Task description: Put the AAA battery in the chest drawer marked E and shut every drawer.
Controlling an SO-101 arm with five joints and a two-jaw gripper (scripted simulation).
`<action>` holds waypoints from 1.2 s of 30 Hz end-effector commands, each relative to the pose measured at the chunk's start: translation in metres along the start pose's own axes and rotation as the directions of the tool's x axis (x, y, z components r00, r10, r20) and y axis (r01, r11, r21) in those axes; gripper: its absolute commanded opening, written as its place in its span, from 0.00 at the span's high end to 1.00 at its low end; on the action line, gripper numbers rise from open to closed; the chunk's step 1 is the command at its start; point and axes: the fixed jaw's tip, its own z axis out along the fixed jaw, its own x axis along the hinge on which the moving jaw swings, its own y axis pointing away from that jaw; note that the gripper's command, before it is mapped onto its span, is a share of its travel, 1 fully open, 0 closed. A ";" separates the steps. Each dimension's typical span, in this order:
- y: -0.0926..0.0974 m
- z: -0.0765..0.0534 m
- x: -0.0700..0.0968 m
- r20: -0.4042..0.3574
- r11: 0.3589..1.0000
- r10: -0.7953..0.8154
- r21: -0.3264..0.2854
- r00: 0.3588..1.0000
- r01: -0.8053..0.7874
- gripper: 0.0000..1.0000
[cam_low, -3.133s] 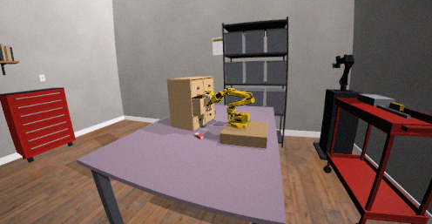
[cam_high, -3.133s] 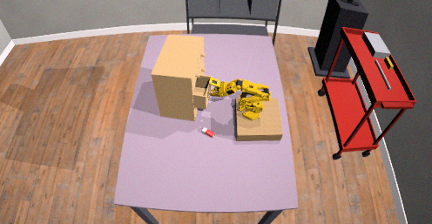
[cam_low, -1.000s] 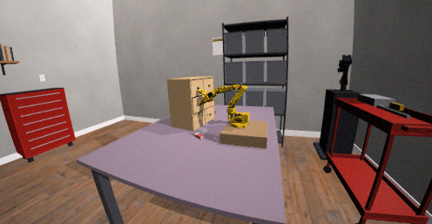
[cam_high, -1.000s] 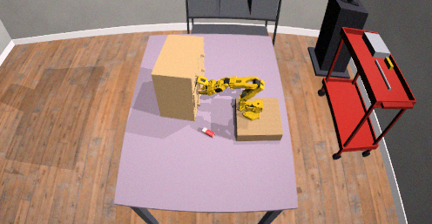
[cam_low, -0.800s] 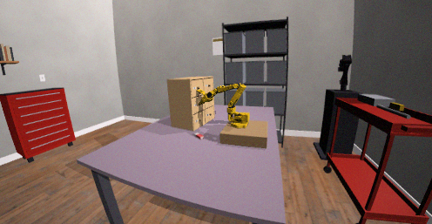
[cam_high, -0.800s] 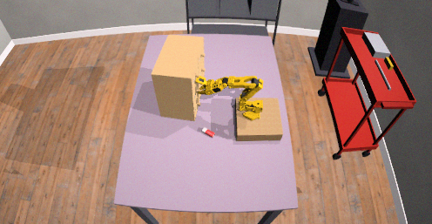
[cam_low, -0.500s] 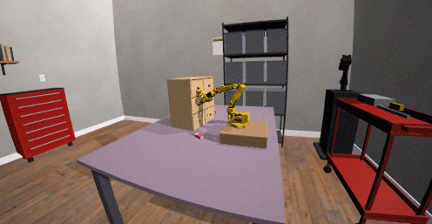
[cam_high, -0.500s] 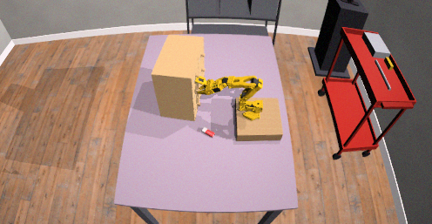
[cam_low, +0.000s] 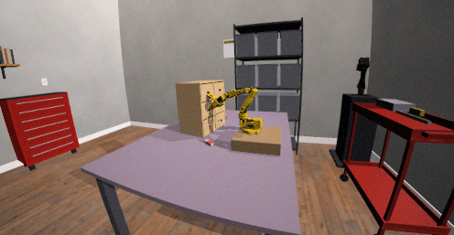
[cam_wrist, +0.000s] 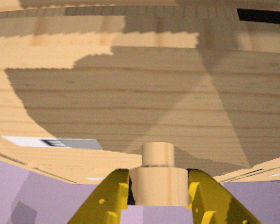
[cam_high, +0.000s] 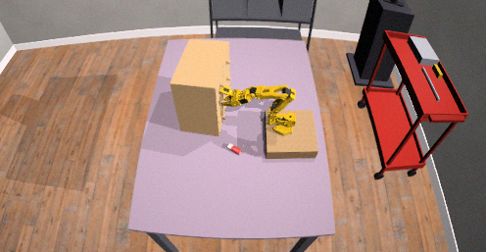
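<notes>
1. My gripper [cam_wrist: 159, 212] is squeezed nearly shut on a small round knob [cam_wrist: 157, 163] on the front of a drawer [cam_wrist: 157, 96] in the chest [cam_high: 198, 87].
2. I hold the knob because that is the way to push the drawer shut. I think a dark gap [cam_wrist: 263, 16] shows above the drawer front, so it may be a little way out.
3. I cannot read a letter on the white label [cam_wrist: 51, 143], so I cannot tell if this is drawer E.
4. The AAA battery [cam_high: 233, 148] is already in the drawer; a red and white thing lies on the table [cam_high: 220, 198], near the chest and the box [cam_high: 299, 144] my arm stands on.
5. The drawer must be shut now, with the battery inside it.
</notes>
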 end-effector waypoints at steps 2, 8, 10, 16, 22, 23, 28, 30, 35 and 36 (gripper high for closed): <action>-0.001 0.000 0.000 0.001 1.000 0.001 0.002 1.000 -0.001 0.96; -0.001 0.000 0.000 0.001 1.000 0.001 0.002 1.000 -0.001 0.91; -0.001 0.000 0.000 0.001 1.000 0.001 0.002 1.000 -0.001 0.90; -0.001 0.000 0.000 0.001 1.000 0.001 0.002 1.000 -0.001 0.87; -0.001 0.000 0.000 0.001 1.000 0.001 0.002 1.000 -0.001 0.83; -0.001 0.000 0.000 0.001 1.000 0.001 0.002 1.000 -0.001 0.82; -0.001 0.000 0.000 0.001 1.000 0.001 0.002 1.000 -0.001 0.79; -0.001 0.000 0.000 0.001 1.000 0.001 0.002 1.000 -0.001 0.79; -0.001 -0.009 0.004 0.002 1.000 -0.004 0.004 1.000 0.004 0.79; -0.001 -0.012 0.005 0.003 1.000 -0.006 0.004 1.000 0.006 0.79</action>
